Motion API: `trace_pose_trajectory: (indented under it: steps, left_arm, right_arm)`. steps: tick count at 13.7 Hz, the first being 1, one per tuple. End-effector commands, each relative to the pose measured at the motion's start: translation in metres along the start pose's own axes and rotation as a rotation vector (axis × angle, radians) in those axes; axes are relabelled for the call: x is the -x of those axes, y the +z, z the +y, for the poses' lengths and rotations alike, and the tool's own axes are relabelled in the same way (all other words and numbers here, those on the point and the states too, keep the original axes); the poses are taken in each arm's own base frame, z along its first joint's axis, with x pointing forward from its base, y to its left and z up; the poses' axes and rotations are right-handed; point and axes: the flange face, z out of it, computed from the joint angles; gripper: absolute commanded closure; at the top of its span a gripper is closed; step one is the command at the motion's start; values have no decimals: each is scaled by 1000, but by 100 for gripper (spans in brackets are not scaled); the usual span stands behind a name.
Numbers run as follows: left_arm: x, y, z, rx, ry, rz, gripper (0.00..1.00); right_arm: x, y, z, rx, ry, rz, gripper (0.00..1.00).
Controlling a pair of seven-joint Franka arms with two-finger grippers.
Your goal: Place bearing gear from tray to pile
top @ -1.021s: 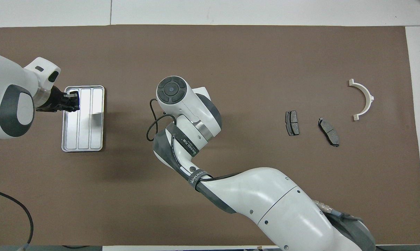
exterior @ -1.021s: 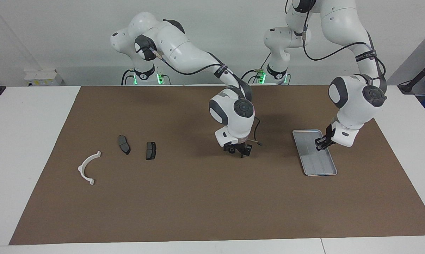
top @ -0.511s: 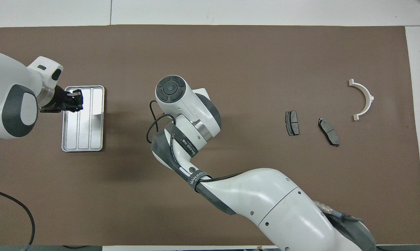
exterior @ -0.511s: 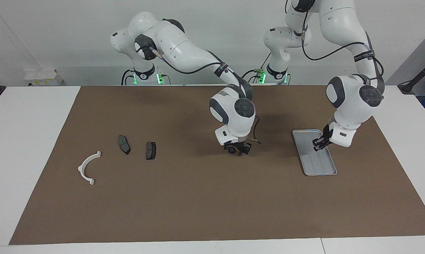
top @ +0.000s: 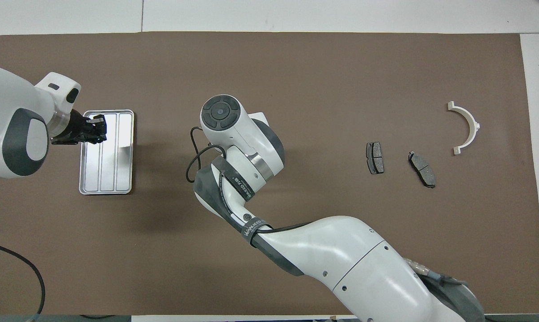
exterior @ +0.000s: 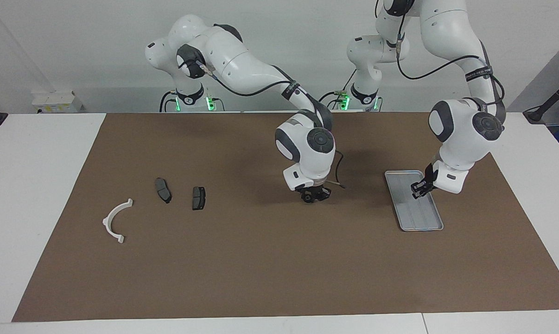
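Observation:
My right gripper [exterior: 313,195] is down at the mat in the middle of the table. Its fingertips are drawn in on a small dark round part, the bearing gear [exterior: 312,198]. In the overhead view the right arm's wrist hides both. The silver tray [exterior: 421,223] [top: 113,179] lies toward the left arm's end, with nothing on its ridged floor. My left gripper [exterior: 418,189] [top: 97,129] hangs partly closed over the tray, most likely with something in it. The pile lies toward the right arm's end: a white arc [exterior: 115,221] [top: 469,127] and two dark pads [exterior: 163,189] [exterior: 198,197].
A brown mat [exterior: 261,269] covers most of the white table. The right arm [top: 341,259] stretches low across the mat from its base to the middle. Open mat lies between the right gripper and the pads [top: 375,158].
The right gripper's fingers have drawn together around the small dark part at the mat. The left gripper has stayed in place over the tray.

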Motion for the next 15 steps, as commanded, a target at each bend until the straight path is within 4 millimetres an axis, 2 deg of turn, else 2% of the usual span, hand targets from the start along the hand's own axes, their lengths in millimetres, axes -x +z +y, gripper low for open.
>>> trace_pose_trajectory:
  steps: [1,2,4,6,7,8,9,10,11,12,14,15]
  left_arm:
    - [19,-6,50,-6,-27,-8,100]
    - [23,-8,63,-3,-47,-2,100]
    - [40,-9,106,6,-114,12,100]
    - [58,-7,145,27,-158,39,100]
    - [71,-8,171,45,-174,57,100]
    - [88,1,199,52,-207,59,100]
    - [109,19,236,60,-227,62,100]
    - [123,33,268,68,-251,66,100]
    - [130,43,285,65,-258,63,100]
    - [146,57,303,70,-238,63,100]
    - [154,67,313,100,-230,85,100]
    - [155,73,314,97,-231,83,100]
  right_arm:
    - [-20,-12,16,13,34,-18,100]
    - [-34,-31,29,32,13,-29,100]
    - [-49,-81,50,35,-79,-25,100]
    - [-75,-135,82,20,-152,-9,100]
    - [-93,-160,105,16,-208,-4,100]
    - [-110,-180,125,10,-284,4,100]
    - [-132,-194,151,22,-370,13,100]
    - [-154,-202,175,42,-461,23,100]
    - [-180,-204,200,55,-534,30,100]
    - [-204,-205,224,64,-601,41,100]
    - [-246,-198,264,67,-715,85,100]
    - [-261,-184,284,69,-731,83,100]
